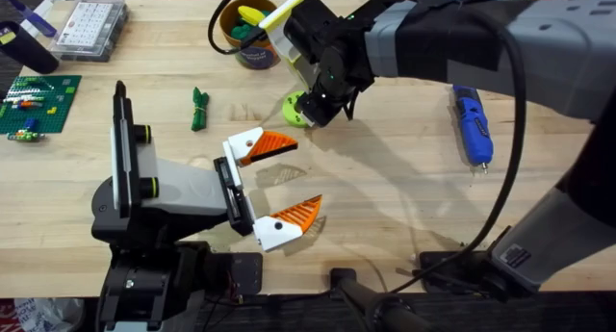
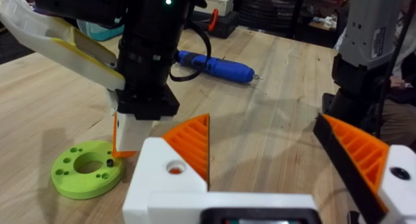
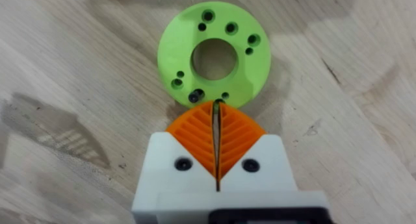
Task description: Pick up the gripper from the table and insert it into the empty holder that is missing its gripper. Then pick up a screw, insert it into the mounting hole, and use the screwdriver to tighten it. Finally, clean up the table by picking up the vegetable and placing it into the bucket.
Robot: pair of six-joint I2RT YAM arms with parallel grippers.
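Note:
My right gripper reaches across to a lime-green flat ring with holes on the table. Its orange pads are shut on nothing, their tips at the ring's near rim. A dark screw stands in a hole beside them. My left gripper hovers open and holds nothing, a short way nearer than the ring. The dark green vegetable lies left of the ring. Behind it stands the orange bucket. The blue screwdriver lies at the right.
A clear compartment box sits at the back left, and a green brick baseplate lies at the left edge. Something yellow lies in the bucket. The right arm's cable arches over the bucket. Bare wood lies between the ring and the screwdriver.

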